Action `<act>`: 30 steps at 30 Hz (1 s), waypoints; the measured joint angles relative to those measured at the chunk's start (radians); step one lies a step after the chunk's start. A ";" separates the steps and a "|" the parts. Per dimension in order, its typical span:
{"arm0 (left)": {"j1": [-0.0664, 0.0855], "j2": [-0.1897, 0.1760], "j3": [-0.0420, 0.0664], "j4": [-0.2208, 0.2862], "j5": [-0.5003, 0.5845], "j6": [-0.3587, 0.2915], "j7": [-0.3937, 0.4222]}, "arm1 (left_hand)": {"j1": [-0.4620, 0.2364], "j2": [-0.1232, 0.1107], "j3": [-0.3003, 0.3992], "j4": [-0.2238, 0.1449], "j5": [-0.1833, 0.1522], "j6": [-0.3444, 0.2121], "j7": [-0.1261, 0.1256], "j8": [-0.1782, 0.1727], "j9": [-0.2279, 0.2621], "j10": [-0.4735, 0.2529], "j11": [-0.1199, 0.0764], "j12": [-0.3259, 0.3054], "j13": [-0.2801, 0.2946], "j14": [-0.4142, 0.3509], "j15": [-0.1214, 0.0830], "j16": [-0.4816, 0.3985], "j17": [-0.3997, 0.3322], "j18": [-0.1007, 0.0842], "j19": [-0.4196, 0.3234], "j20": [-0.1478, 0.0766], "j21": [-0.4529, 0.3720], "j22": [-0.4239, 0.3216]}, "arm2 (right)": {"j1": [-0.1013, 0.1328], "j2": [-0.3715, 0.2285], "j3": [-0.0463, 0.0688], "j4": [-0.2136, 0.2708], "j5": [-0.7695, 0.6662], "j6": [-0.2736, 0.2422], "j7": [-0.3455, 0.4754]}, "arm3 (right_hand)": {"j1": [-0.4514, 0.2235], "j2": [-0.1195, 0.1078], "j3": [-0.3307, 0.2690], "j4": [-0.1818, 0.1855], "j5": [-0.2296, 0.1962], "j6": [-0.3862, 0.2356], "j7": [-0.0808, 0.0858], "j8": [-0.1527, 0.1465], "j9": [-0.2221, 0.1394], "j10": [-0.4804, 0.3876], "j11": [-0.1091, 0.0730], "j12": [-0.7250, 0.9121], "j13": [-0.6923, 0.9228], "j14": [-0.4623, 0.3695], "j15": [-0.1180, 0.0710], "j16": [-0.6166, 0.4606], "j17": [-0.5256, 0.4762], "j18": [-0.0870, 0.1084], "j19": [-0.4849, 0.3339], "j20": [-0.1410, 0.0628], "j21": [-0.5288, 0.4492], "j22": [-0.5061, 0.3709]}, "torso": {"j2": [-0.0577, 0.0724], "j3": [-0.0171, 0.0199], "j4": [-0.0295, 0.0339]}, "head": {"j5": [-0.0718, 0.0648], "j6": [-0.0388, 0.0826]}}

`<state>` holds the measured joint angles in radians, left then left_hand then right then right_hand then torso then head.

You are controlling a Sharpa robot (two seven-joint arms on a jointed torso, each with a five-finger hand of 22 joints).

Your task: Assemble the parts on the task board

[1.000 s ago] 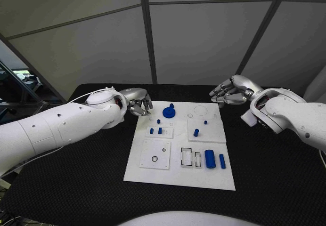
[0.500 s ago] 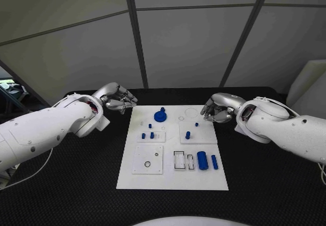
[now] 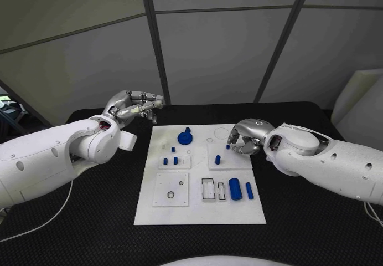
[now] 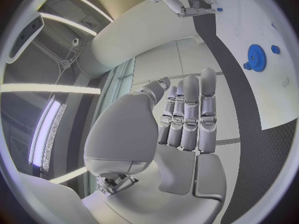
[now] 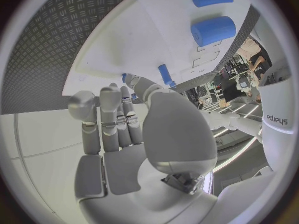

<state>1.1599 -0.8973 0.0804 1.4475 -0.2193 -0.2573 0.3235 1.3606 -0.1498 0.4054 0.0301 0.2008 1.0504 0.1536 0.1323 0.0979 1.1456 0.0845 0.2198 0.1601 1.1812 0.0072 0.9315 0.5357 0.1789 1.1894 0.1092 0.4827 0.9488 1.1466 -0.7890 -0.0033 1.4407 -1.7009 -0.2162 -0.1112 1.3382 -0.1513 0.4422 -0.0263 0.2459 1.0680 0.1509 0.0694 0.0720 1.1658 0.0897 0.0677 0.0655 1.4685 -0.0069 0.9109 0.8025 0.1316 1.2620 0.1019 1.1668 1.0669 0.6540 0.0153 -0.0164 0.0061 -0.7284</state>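
- Board [image 3: 200, 213] lies flat in the middle of the black bench [image 3: 319, 221], with small blue pieces spread over it.
- Nearest the robot, a thick blue cylinder [image 3: 236, 188] and a thin blue rod [image 3: 249, 190] lie side by side next to two outlined slots [image 3: 213, 189]; these look unplaced.
- At the far end sits a blue gear [image 3: 185, 137]; short blue pegs [image 3: 217, 159] stand on the two middle plates.
- Right robot hand [image 3: 245, 138] hangs over the board's far right part, close to the peg on the right-hand plate. Its fingers are apart and nothing is in them; the right wrist view shows the palm bare and the fingertips just short of a small blue peg [image 5: 164, 74].
- Left robot hand [image 3: 132, 106] is off the board, above the bench beyond its far left corner, released, fingers extended together and holding nothing.
- Judgement: the step in hand looks like a reach by the right robot hand for a peg.
- To do it well, bring the fingertips down on either side of the peg without brushing its neighbours, pinch it low for a steady hold, and lift straight up.
- Keep the left robot hand clear, or rest it on the board's edge if the board tends to slide.
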 measured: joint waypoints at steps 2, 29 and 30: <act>0.000 0.000 0.000 0.003 0.026 0.001 0.011 | 0.000 0.000 0.000 0.000 0.000 0.000 0.000 0.000 0.000 0.000 0.000 0.000 0.000 0.000 0.000 -0.002 -0.001 0.000 0.000 0.000 0.000 0.000 | -0.001 0.008 0.000 -0.007 -0.008 0.001 -0.003 | 0.000 0.000 0.001 -0.001 0.000 -0.004 0.003 0.000 0.000 -0.001 0.001 0.000 0.000 0.000 0.000 0.013 0.013 -0.016 0.007 0.003 0.010 0.010 | 0.000 0.0000 0.0003 | -0.001 0.000; 0.000 0.002 0.000 0.011 0.099 0.005 0.044 | 0.009 0.009 -0.005 -0.005 0.000 0.000 0.000 0.000 -0.001 -0.003 0.003 0.009 0.003 0.000 0.000 -0.006 -0.011 0.000 0.000 0.000 -0.008 -0.006 | -0.008 0.070 0.001 -0.056 -0.037 0.045 -0.010 | 0.019 0.019 0.042 -0.017 0.004 0.014 0.006 0.004 0.006 0.036 -0.006 0.025 0.005 -0.004 0.004 0.199 0.182 -0.037 0.087 0.002 0.153 0.175 | 0.000 0.0013 0.0006 | 0.010 -0.009; 0.000 0.002 0.000 0.011 0.099 0.005 0.044 | 0.009 0.009 -0.005 -0.005 0.000 0.000 0.000 0.000 -0.001 -0.003 0.003 0.009 0.003 0.000 0.000 -0.006 -0.011 0.000 0.000 0.000 -0.008 -0.006 | -0.008 0.070 0.002 -0.056 -0.037 0.047 -0.010 | 0.019 0.019 0.045 -0.020 0.004 0.017 0.003 0.004 0.007 0.039 -0.009 0.025 0.005 -0.004 0.004 0.206 0.187 -0.047 0.092 -0.002 0.158 0.181 | 0.000 0.0013 0.0006 | 0.011 -0.009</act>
<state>1.1599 -0.8953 0.0801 1.4586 -0.1204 -0.2519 0.3673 1.3701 -0.1405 0.4000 0.0246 0.2008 1.0505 0.1536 0.1324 0.0971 1.1423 0.0879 0.2283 0.1630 1.1811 0.0073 0.9256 0.5248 0.1788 1.1895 0.1092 0.4749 0.9423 1.1387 -0.7186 -0.0015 1.3847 -1.7383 -0.1694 -0.1214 1.3568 -0.1324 0.4873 -0.0467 0.2499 1.0847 0.1541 0.0739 0.0789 1.2045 0.0803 0.0928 0.0708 1.4648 -0.0033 1.1165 0.9895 0.0843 1.3538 0.1002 1.3246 1.2479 0.6539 0.0167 -0.0158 0.0168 -0.7372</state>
